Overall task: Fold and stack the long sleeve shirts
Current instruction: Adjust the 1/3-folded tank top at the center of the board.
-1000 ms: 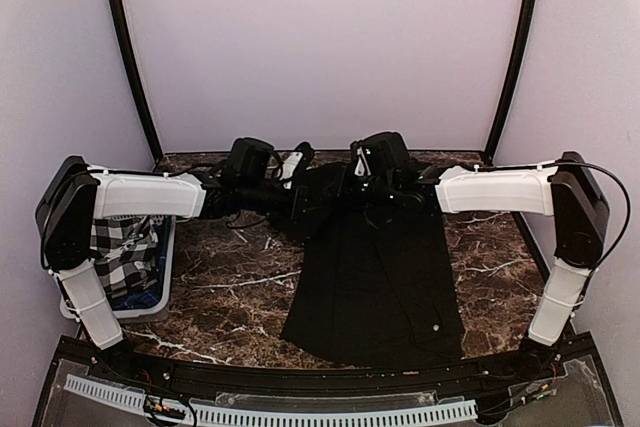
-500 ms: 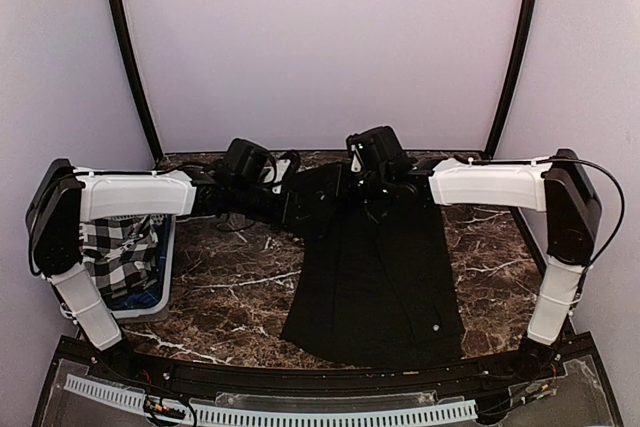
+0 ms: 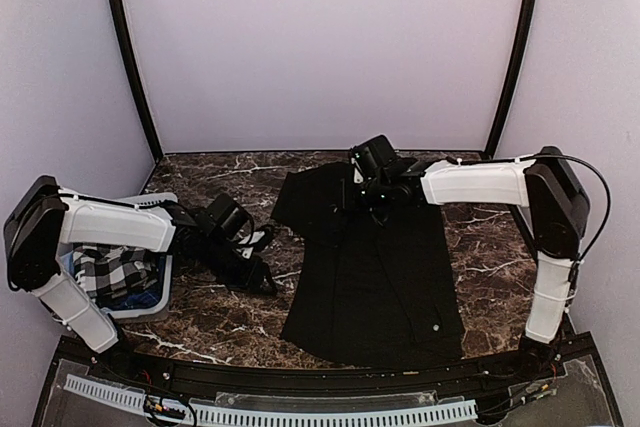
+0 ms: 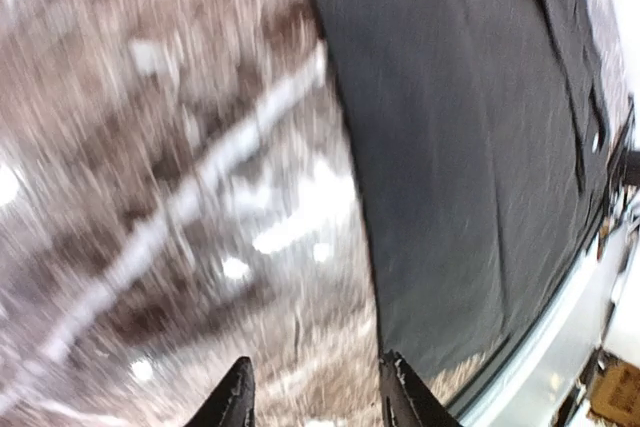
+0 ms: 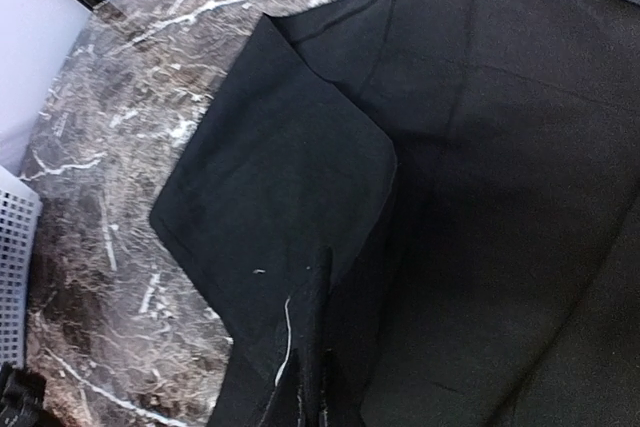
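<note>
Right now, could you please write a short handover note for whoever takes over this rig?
Left claw: open and empty, over bare marble between the basket and the black shirt.
Right claw: closed, low at the shirt's far end. I cannot tell whether it pinches cloth.
The shirt lies lengthwise, centre-right on the table, with a flap doubled over at its far left.
A checked garment sits in the basket.
Done: one fold at most.
Left: finish folding, then stack.

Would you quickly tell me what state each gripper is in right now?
Left gripper: open, holding nothing.
Right gripper: closed, apparently pinching a fold of the black shirt.
</note>
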You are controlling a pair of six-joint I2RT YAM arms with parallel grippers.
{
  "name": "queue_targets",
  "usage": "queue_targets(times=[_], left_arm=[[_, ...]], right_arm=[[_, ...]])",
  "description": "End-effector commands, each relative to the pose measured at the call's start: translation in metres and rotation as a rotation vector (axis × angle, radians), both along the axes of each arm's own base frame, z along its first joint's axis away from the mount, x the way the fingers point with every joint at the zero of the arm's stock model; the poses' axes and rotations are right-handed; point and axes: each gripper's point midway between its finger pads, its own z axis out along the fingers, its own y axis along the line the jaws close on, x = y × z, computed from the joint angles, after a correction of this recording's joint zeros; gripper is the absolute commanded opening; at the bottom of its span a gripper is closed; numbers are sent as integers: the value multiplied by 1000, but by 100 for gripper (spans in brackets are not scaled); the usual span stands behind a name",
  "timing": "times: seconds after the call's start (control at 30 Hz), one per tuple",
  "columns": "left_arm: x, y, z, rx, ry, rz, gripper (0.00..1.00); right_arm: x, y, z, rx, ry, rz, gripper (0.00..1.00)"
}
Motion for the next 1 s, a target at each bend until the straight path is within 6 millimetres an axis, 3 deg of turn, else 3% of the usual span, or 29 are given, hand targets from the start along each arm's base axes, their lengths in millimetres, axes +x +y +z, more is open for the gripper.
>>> queue_targets(times=[0.0, 0.13, 0.3, 0.5, 0.7, 0.83, 0.97], left_arm=[[-40, -1, 5, -38, 99, -72, 41], [-67, -3, -5, -22, 161, -126, 41], [-83, -16, -12, 1, 190, -182, 40], [-84, -27, -22, 63, 194, -205, 38], [-83, -28, -33, 142, 186, -214, 33], [-80, -31, -36, 166, 182, -194, 23], [-69, -15, -44, 266, 142, -124, 9]], right_arm=[[10, -13, -24, -77, 6, -27, 0], [9, -12, -49, -100, 42, -26, 0], [7, -8, -70, -93, 75, -22, 0], [5, -8, -90, -120, 101, -16, 0], [5, -7, -97, -129, 105, -13, 0], [7, -1, -105, -129, 108, -10, 0], [10, 6, -116, -124, 123, 0, 0]])
